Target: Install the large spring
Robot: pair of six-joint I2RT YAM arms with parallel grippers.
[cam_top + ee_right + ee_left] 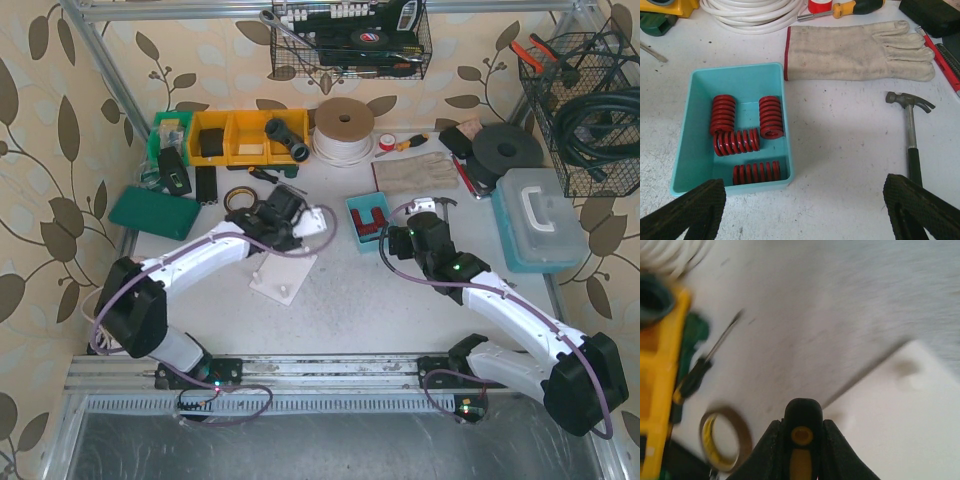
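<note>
Though the left pincer is unreadable, the right pincer gapes over the wallpaper-ringed white table.

Bare table between teal tray and hammer; glove lies behind.

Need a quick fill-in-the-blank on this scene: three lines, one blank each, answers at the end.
The teal bin holds ___ red springs.
In the right wrist view, the hammer lies just below a beige ___.
The right tool hangs ___ near the bin.
Missing words: four; glove; open.
</note>
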